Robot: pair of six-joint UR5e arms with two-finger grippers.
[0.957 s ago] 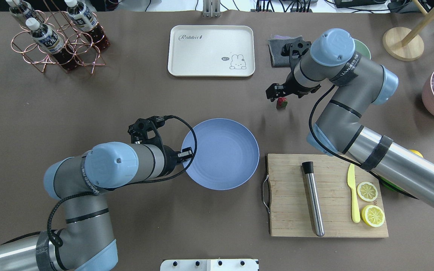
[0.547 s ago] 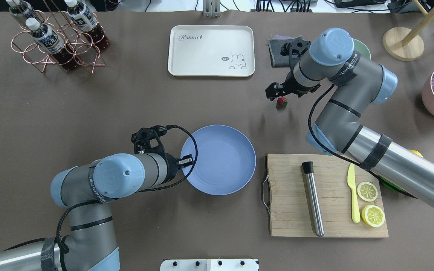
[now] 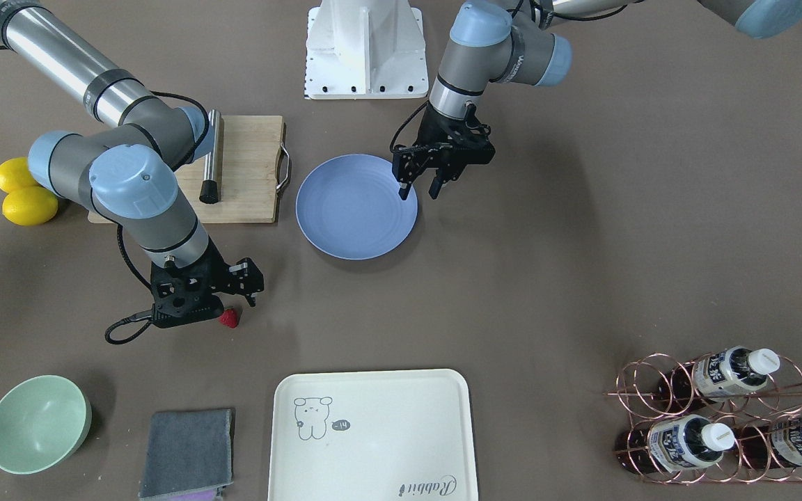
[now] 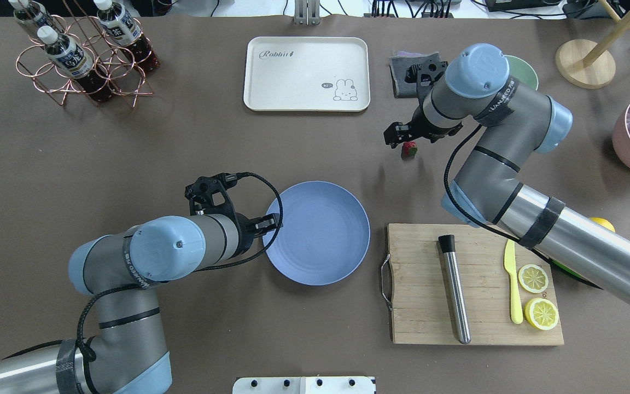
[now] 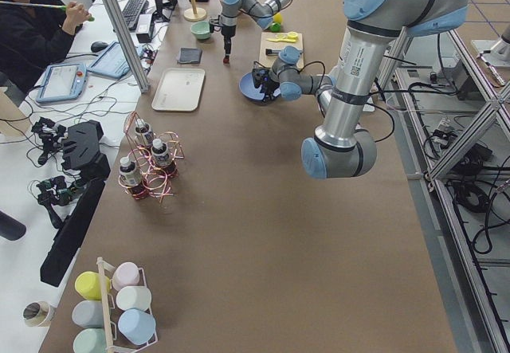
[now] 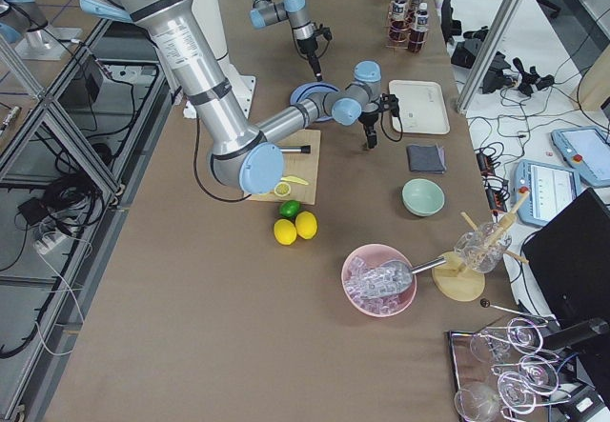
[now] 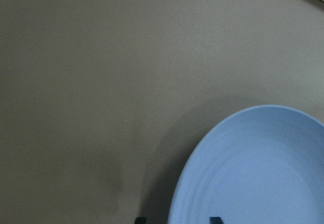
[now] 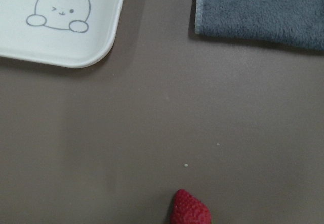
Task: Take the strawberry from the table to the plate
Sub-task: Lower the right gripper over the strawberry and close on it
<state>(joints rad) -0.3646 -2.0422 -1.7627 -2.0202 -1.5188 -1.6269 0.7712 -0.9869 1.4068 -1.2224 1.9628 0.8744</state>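
Upper right, the right gripper (image 4: 409, 140) hangs wide above the strawberry (image 4: 409, 149); the left gripper (image 3: 420, 191), parted, straddles the plate (image 3: 352, 216) rim.

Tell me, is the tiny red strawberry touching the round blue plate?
Apart. Overhead view shows bare brown table between the strawberry and the plate.

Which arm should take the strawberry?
Right. The right pincer hangs just beside the strawberry on the table; the left pincer sits at the rim of the plate, far from it.
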